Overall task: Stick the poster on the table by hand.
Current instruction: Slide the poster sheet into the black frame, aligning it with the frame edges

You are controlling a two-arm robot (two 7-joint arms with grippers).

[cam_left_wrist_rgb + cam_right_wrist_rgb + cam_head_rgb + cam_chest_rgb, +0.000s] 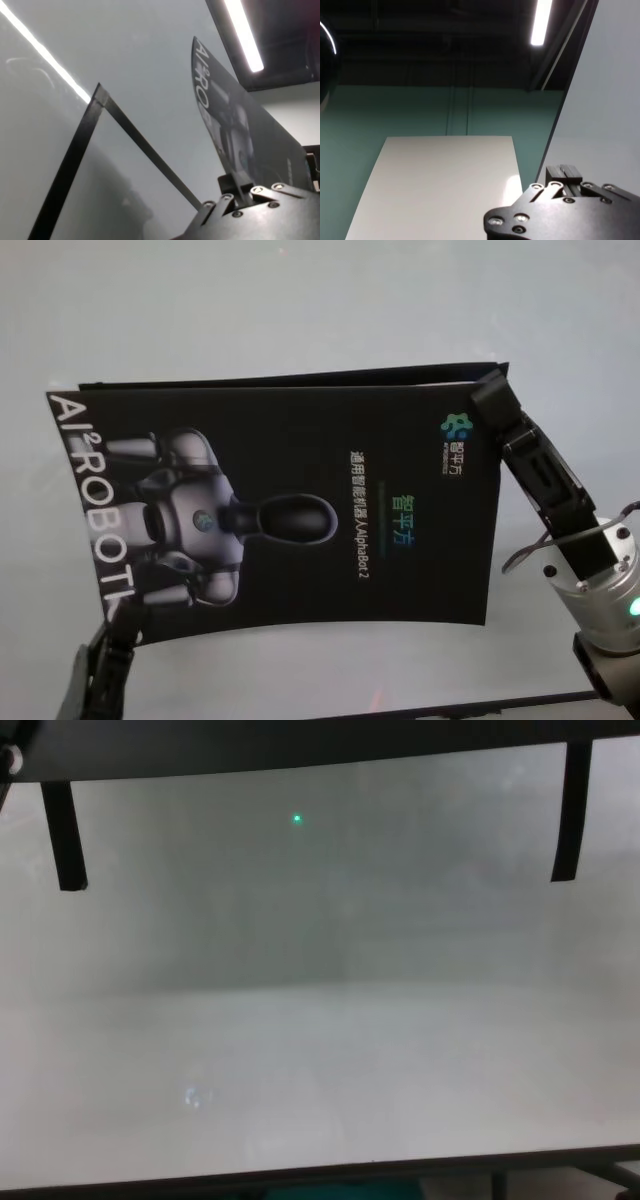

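The poster (pixel 300 510), a black sheet with a silvery robot figure and pale lettering, hangs slightly bowed over the pale table (pixel 300 310). My left gripper (pixel 122 618) is shut on its near left corner. My right gripper (pixel 492 398) is shut on its far right corner. The left wrist view shows the poster (pixel 235 130) edge-on, rising from the fingers (pixel 240 192). In the chest view, the poster (pixel 300 745) is a dark band along the top, above the table (pixel 320 1050). The right wrist view shows the fingertips (pixel 563 174).
Two narrow black tape strips (pixel 64 835) (pixel 566 810) run out from under the poster's edge in the chest view. More black strips (pixel 75 165) cross the left wrist view. The table's dark front edge (pixel 300 1180) runs along the near side.
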